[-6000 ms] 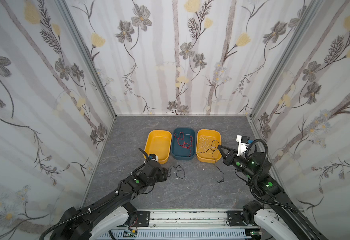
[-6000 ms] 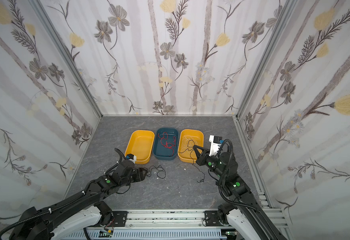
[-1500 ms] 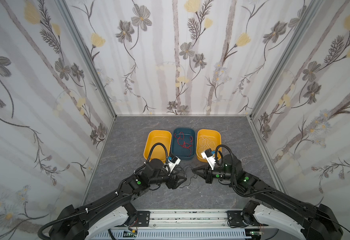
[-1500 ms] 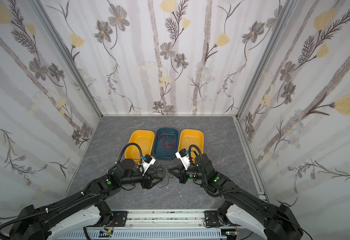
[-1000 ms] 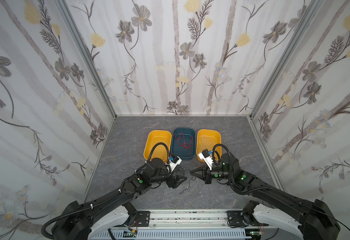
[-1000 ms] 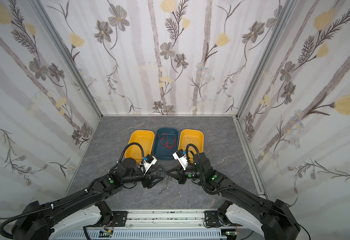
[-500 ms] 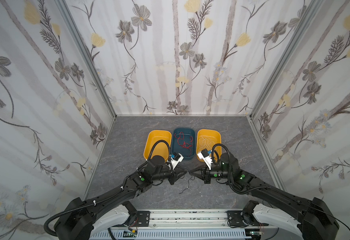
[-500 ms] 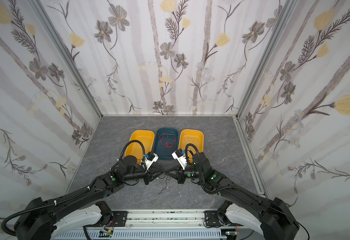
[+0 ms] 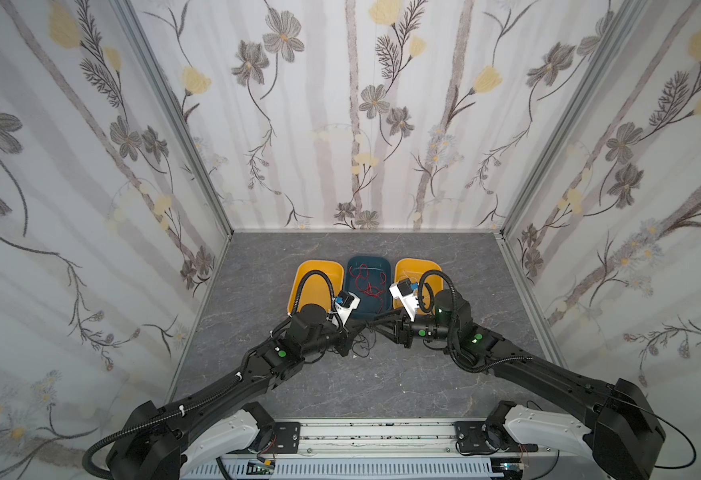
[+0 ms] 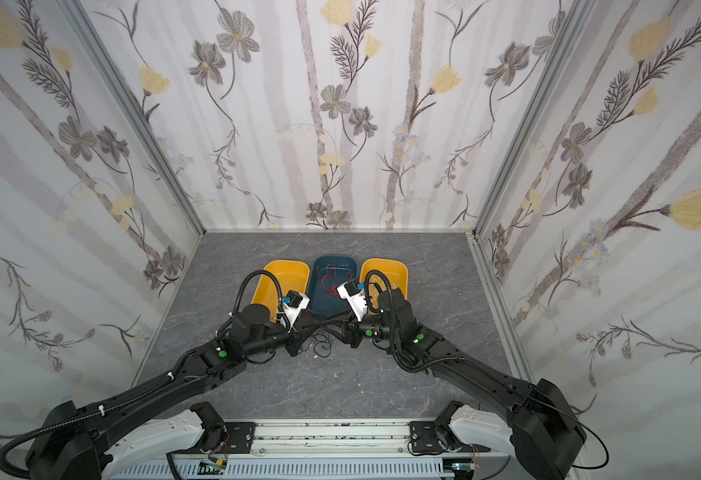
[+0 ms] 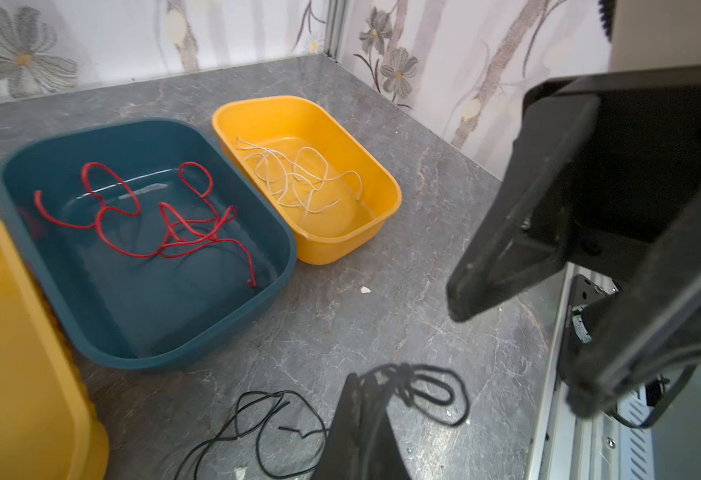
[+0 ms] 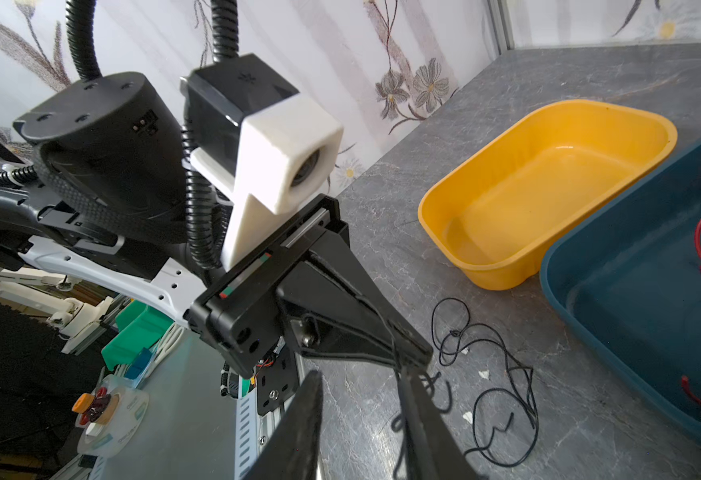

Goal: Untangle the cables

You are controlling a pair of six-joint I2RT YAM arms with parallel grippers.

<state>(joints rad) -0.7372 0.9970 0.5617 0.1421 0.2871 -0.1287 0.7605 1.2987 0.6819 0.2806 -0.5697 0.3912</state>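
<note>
A thin black cable [image 11: 257, 419] lies in loose loops on the grey table [image 9: 265, 291] in front of the trays, and a second black cable hangs bunched at my left gripper [image 11: 359, 376], which is shut on it. In both top views the left gripper [image 9: 361, 329] meets my right gripper [image 9: 372, 325] tip to tip above the cable [image 9: 359, 347]. The right gripper [image 12: 359, 376] stands open, and a strand of the second cable [image 12: 498, 395] runs along one of its fingers [image 12: 419, 411]. A red cable [image 11: 166, 224] lies in the blue tray [image 11: 274, 232]. White cables [image 11: 294, 174] lie in a yellow tray [image 11: 382, 183].
Three trays stand side by side behind the grippers; the left yellow tray [image 9: 315, 270] holds nothing. Small white scraps [image 12: 483, 374] dot the table near the black cable. The metal rail [image 9: 365, 432] runs along the front edge. Patterned walls close in three sides.
My left gripper has shut on the second black cable. My right gripper, shut a second ago, has opened. Both tips have drawn together and the left one has risen.
</note>
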